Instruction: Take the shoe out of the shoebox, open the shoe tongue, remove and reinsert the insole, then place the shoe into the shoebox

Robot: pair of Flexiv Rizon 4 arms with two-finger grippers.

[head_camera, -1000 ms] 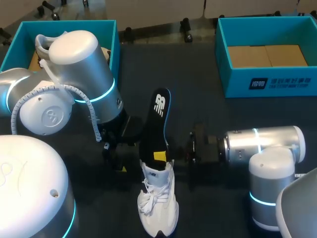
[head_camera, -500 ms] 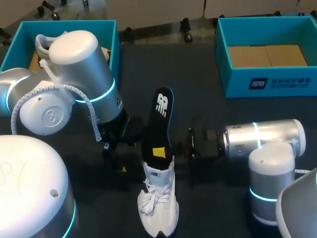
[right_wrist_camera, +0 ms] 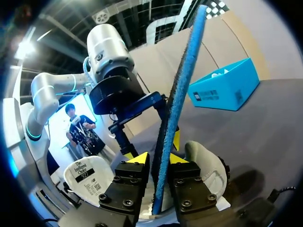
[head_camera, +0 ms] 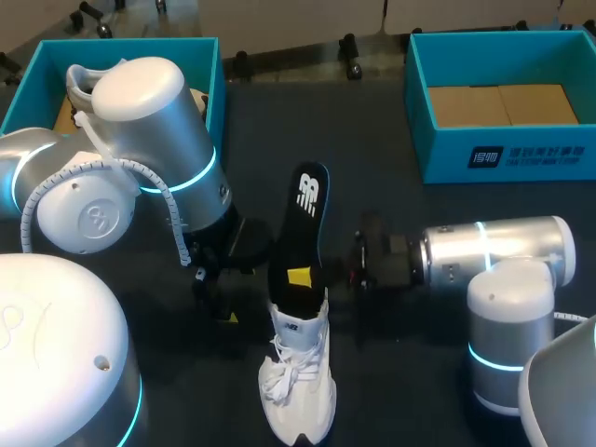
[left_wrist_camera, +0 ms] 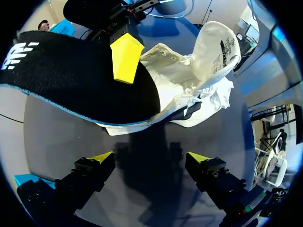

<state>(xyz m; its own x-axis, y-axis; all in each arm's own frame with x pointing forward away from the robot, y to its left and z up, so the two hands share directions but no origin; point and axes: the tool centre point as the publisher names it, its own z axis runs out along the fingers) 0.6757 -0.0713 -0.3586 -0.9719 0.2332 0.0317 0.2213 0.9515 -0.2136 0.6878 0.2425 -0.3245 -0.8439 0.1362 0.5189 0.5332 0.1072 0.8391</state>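
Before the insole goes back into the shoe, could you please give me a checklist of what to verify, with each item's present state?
1. Right tool shut on the insole: ok, both fingers pinch its lower part.
2. Left tool open: ok.
3. Shoe held steady: not ok, it lies ahead of the left tool, ungripped.
4. Tongue lifted open: ok.
5. Insole's lower end inside the shoe's opening: cannot tell.
6. Right shoebox free to receive the shoe: ok.
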